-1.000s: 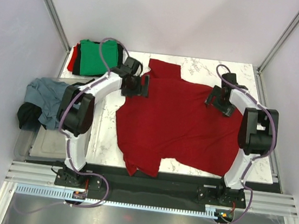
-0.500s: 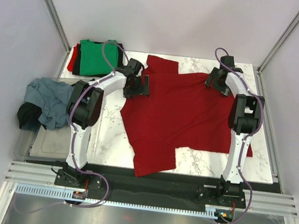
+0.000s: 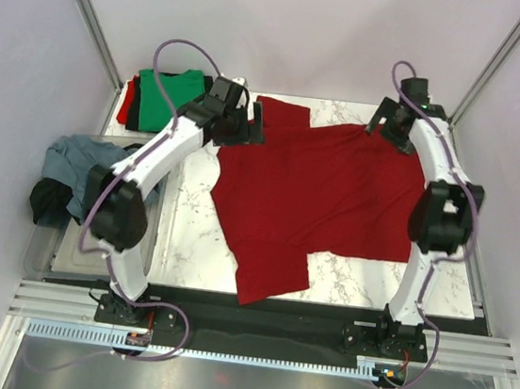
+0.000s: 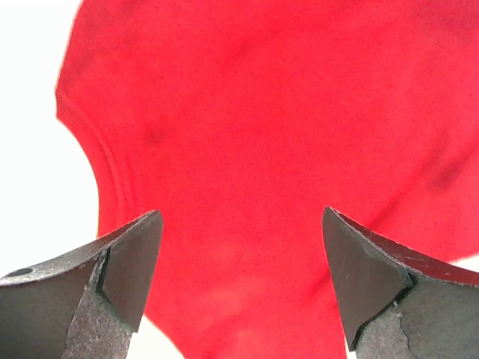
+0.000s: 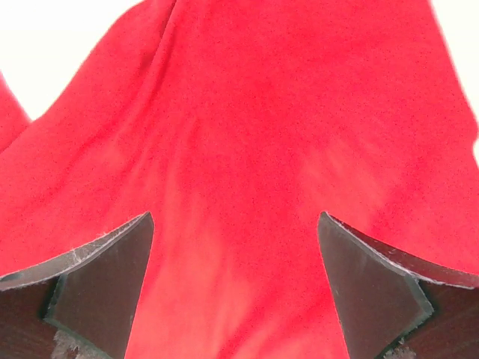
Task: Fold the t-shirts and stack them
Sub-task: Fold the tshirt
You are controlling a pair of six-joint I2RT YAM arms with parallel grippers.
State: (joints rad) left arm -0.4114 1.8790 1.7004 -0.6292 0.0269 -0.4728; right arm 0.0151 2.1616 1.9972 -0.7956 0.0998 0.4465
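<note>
Top external: jaw tips of both arms showing past their wrists. Wrist views: left gripper (image 4: 239, 224) and right gripper (image 5: 236, 224) spread wide, clamping nothing; dark red t-shirt (image 3: 316, 201) lying just beyond both, partly cut off.

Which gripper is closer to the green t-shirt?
Left. The left gripper hovers just beside the green t-shirt; the right gripper is across the dark red t-shirt, at its far side.

Shirts count one dark red t-shirt (image 3: 321, 197), one green t-shirt (image 3: 170, 91), one grey-blue t-shirt (image 3: 76, 164) and two black bundles (image 3: 135, 113) (image 3: 46, 201). There is one clear tub (image 3: 91, 254).
</note>
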